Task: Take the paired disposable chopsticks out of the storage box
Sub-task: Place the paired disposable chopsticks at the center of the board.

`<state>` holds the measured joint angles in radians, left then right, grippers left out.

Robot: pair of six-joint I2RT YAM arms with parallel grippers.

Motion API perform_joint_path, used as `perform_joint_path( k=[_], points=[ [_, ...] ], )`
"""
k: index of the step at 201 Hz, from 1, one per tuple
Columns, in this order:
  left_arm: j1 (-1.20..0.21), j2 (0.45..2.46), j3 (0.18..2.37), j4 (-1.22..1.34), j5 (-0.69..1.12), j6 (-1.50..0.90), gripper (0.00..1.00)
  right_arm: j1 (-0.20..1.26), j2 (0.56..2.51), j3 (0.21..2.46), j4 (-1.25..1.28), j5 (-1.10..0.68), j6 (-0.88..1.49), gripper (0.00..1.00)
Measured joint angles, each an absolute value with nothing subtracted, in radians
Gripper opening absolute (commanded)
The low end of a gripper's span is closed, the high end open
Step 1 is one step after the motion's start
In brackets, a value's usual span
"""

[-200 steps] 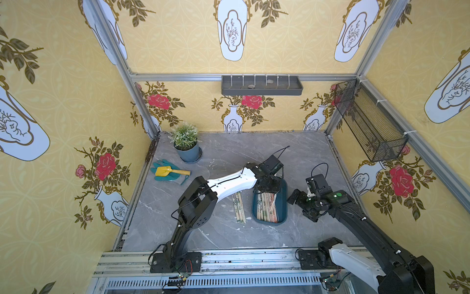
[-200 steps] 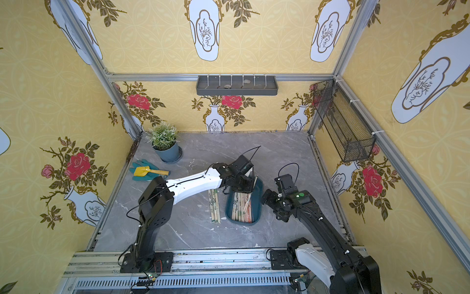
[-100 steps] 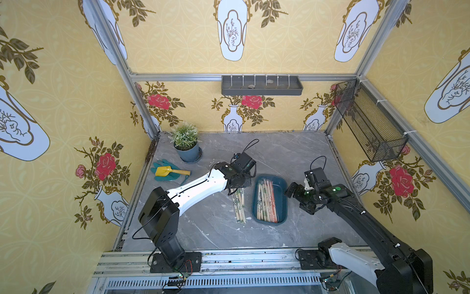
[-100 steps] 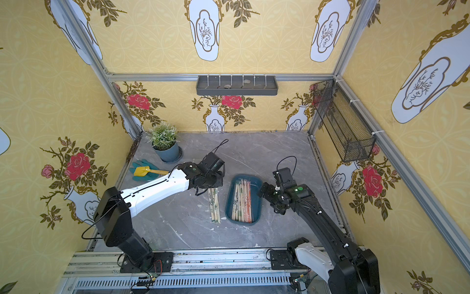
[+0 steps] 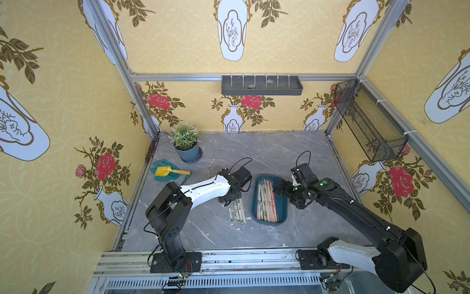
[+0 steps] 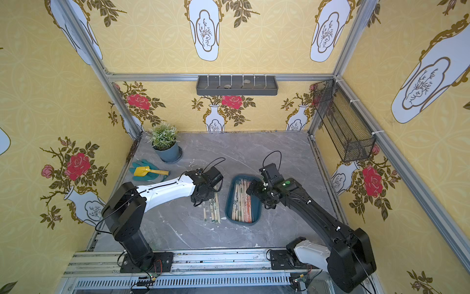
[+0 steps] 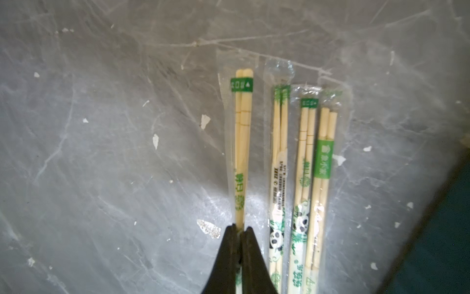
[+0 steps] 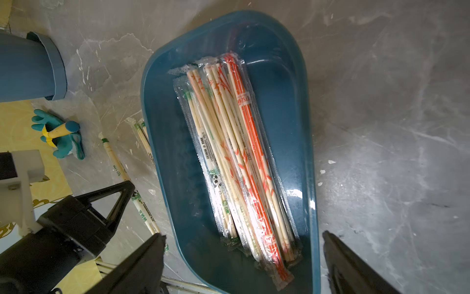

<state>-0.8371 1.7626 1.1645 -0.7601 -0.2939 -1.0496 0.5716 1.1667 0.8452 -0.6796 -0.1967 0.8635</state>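
- The left fingers (image 7: 226, 254) are pressed together around the middle of a green-printed chopstick pair (image 7: 241, 152), pinching it through its clear sleeve. Gripping near the middle leaves its length sticking out on both sides.
- That pair runs parallel to three other pairs (image 7: 302, 178) just beside it on the tabletop (image 7: 101, 152), apparently to make a tidy row outside the box. Whether it touches the surface I cannot tell.
- The right fingers (image 8: 142, 259) are spread wide and empty over one end of the storage box (image 8: 165, 152), probably lined up for another pick.
- A bundle of paired disposable chopsticks (image 8: 236, 157) lies lengthways inside it.
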Motion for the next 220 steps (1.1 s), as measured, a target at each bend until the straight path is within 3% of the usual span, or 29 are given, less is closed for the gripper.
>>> perform_joint_path(
  k=[108, 128, 154, 220],
  points=[
    [-0.817, 1.829, 1.156, -0.657, -0.269, -1.046, 0.11, 0.571, 1.151, 0.827, -0.68, -0.171, 0.868, 0.98],
    [-0.809, 1.834, 1.156, -0.644, -0.261, -1.036, 0.18, 0.571, 1.15, 0.827, -0.683, -0.17, 0.871, 0.98],
    [-0.801, 1.835, 1.156, -0.63, -0.254, -1.029, 0.35, 0.571, 1.147, 0.827, -0.684, -0.169, 0.871, 0.97],
    [-0.797, 1.805, 1.145, -0.617, -0.243, -1.022, 0.4, 0.571, 1.144, 0.827, -0.687, -0.158, 0.875, 0.98]
  ],
)
